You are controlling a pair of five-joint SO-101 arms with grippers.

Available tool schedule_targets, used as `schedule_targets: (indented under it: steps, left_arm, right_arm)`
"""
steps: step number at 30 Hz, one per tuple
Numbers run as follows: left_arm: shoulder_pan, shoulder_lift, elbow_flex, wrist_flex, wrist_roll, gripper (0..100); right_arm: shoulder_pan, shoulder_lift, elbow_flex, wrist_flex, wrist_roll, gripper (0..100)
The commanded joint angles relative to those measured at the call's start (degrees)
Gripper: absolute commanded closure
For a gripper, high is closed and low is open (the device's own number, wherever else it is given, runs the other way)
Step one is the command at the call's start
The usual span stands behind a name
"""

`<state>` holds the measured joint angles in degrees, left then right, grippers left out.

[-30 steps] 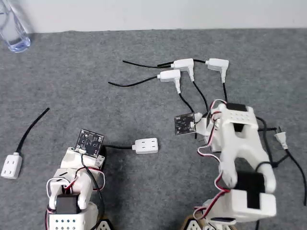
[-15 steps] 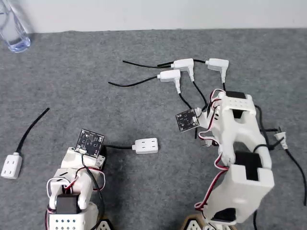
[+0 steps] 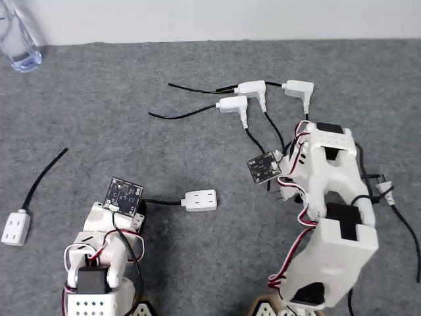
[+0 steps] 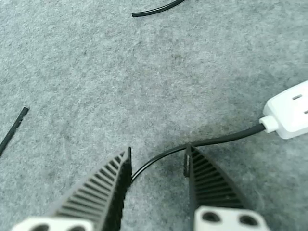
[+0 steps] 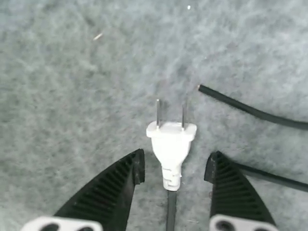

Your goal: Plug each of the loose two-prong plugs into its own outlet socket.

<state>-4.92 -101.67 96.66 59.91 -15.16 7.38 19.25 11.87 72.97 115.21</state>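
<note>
Grey felt table (image 3: 99, 131); both pairs of jaws are held apart.
A white plug (image 5: 172, 137) is straddled by the right gripper (image 5: 174, 166), a black cord (image 4: 226, 138) by the left gripper (image 4: 158, 161).

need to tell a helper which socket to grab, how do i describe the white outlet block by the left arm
On the grey table, find the left arm at the lower left of the high view. A black cord runs from its front to the white outlet block lying between the two arms. The other white block sits at the table's far left edge.
</note>
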Motion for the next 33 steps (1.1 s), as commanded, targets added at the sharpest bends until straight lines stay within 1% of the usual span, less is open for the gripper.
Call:
schedule_targets:
  steps: [1,11,17,23,33]
  left_arm:
    - [0.4,-1.0,-0.1,0.7,-0.4,83]
    - [0.4,-1.0,-0.1,0.7,-0.4,83]
    - [0.4,-1.0,-0.1,0.7,-0.4,83]
    - [0.4,-1.0,-0.1,0.7,-0.4,83]
    - [0.4,-1.0,-0.1,0.7,-0.4,83]
  right_arm:
    - [1.5,-1.5,-0.1,3.5,0.9,81.1]
    - [-1.7,-1.5,0.8,4.0,0.3,81.1]
    - [-3.8,-1.3,1.1,1.5,-4.0,81.1]
    - [-5.5,-1.3,2.0,1.5,-4.0,81.2]
    - [-5.8,0.4,1.6,0.3,-4.1,81.2]
